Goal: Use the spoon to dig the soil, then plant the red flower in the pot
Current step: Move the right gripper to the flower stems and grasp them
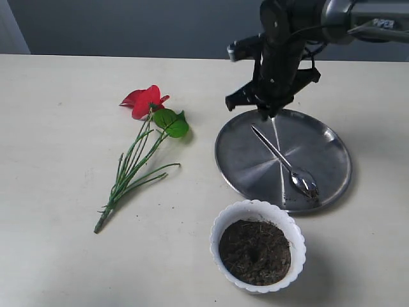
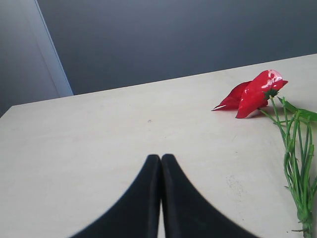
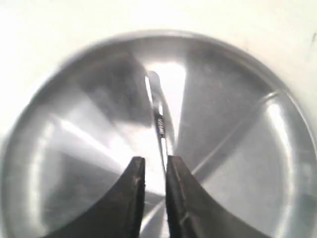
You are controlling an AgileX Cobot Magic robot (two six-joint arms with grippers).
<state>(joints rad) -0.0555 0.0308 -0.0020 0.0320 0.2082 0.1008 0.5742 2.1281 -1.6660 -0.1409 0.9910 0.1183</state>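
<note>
The spoon (image 1: 281, 157) lies flat on the steel plate (image 1: 332, 153), its bowl toward the pot with soil crumbs beside it. My right gripper (image 1: 268, 114) hangs just over the handle's far end. In the right wrist view this gripper (image 3: 155, 161) is open by a narrow gap, and the spoon handle (image 3: 159, 119) runs toward that gap. The white pot (image 1: 220, 224) holds dark soil (image 1: 254, 251) with a small dent. The red flower (image 1: 146, 101) lies on the table at the left. My left gripper (image 2: 161, 157) is shut and empty, away from the flower (image 2: 255, 91).
The steel plate (image 3: 237, 148) fills the right wrist view. The flower's green stems (image 1: 128, 173) stretch toward the table's front left. A grey wall runs behind the table's back edge. The left arm is outside the exterior view.
</note>
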